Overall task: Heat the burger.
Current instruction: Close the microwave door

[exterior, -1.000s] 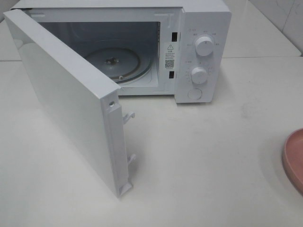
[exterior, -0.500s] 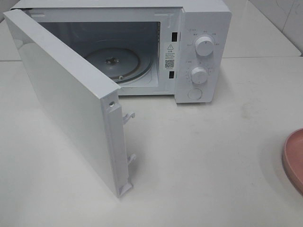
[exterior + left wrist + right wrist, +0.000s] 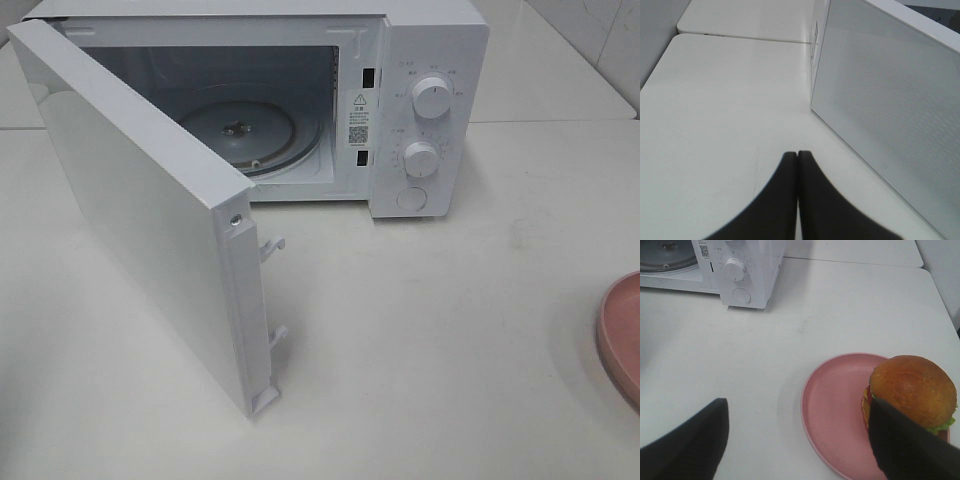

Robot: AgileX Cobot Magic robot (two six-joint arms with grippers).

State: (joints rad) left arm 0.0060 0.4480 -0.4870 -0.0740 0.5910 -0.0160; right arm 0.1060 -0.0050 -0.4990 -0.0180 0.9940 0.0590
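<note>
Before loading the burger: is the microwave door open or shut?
Open. The door swings out wide, showing the bare glass turntable inside the microwave.

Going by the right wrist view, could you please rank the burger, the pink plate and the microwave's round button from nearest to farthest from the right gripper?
From the right gripper:
1. Burger, against one finger, on the plate.
2. Plate, under the burger; nearly as close.
3. Button, far off on the microwave front.

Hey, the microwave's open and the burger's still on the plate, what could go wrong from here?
The burger sits near the pink plate's edge, not its middle, so a clumsy grab by the open right pincer might tip the plate or push the burger off. The microwave door swings far out over the table, so an arm carrying the burger toward the turntable could clip it.
</note>
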